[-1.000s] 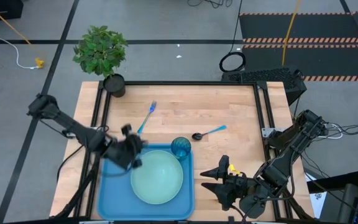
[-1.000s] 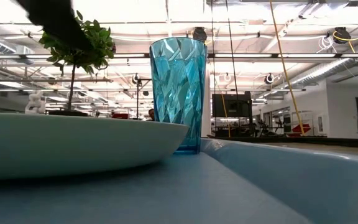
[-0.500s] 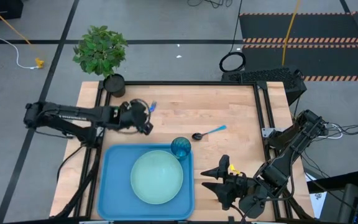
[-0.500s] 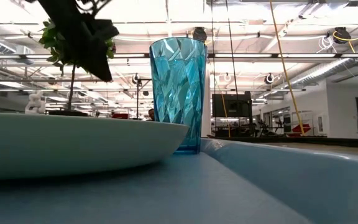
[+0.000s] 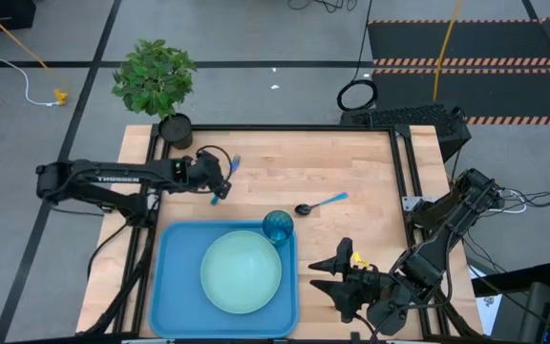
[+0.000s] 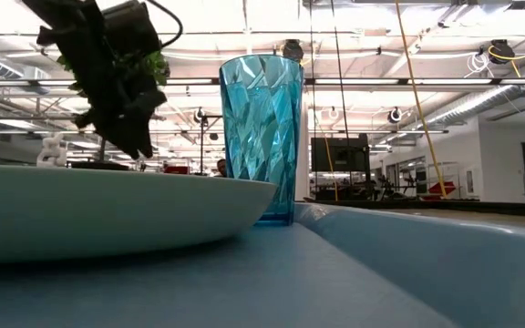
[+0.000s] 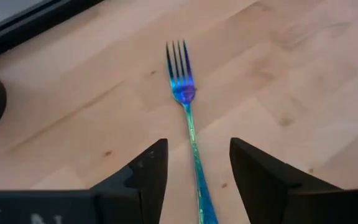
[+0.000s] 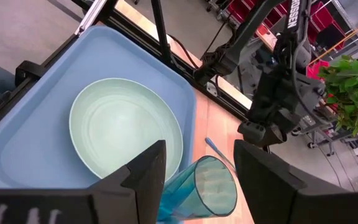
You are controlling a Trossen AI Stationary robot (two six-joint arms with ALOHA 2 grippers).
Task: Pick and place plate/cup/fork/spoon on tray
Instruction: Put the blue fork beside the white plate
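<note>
On the bare wood at upper left of the table, we see the fork lying flat, its handle running between the parted fingers of the left gripper, which touch nothing. Toward centre lies the spoon. Lower left, the tray carries the plate and the cup, upright at the plate's upper right edge. At lower right we find the right gripper, fingers partly open and empty.
</note>
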